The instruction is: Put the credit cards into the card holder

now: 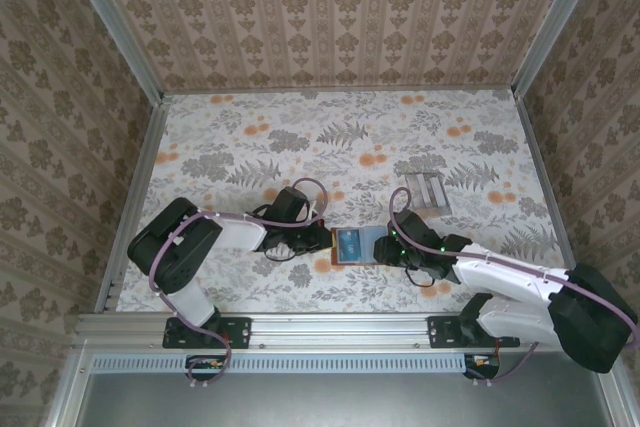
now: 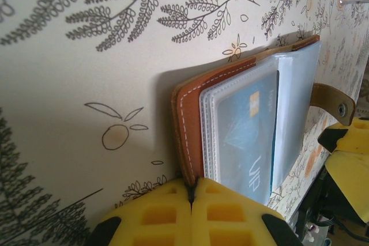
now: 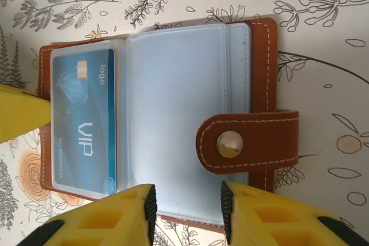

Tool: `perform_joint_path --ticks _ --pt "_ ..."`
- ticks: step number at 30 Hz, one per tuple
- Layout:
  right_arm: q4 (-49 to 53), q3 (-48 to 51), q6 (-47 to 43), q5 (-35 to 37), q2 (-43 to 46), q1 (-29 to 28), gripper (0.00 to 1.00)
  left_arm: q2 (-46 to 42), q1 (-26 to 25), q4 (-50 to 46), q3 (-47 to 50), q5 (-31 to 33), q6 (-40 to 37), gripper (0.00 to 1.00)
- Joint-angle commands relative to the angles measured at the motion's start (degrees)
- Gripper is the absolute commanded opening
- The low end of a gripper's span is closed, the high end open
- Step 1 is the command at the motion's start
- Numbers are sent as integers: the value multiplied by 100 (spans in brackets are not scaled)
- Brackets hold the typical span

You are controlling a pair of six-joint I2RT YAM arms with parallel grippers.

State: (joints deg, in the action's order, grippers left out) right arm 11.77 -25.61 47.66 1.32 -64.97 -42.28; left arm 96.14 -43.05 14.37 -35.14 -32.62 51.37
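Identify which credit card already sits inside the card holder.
The blue VIP card, behind a clear sleeve of the card holder; the pale cards stand in a small rack on the table, apart.

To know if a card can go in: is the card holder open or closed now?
Open. The card holder lies spread, clear sleeves showing, a blue card in one, strap undone.
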Motion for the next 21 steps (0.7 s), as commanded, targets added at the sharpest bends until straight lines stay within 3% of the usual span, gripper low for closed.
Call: perform_joint_path --ticks 1,6,12,21 --pt "-21 -186 -142 1 -291 -34 41 163 -28 -396 10 131 -93 0" --pt "-264 -156 -135 -159 -610 -41 40 137 -19 -465 6 151 -130 0" --pt "-260 -153 -191 -173 -561 -39 28 133 -28 -418 60 175 -105 0" --pt "-273 -199 -166 -207 -578 -42 19 178 -41 -330 45 133 -76 0"
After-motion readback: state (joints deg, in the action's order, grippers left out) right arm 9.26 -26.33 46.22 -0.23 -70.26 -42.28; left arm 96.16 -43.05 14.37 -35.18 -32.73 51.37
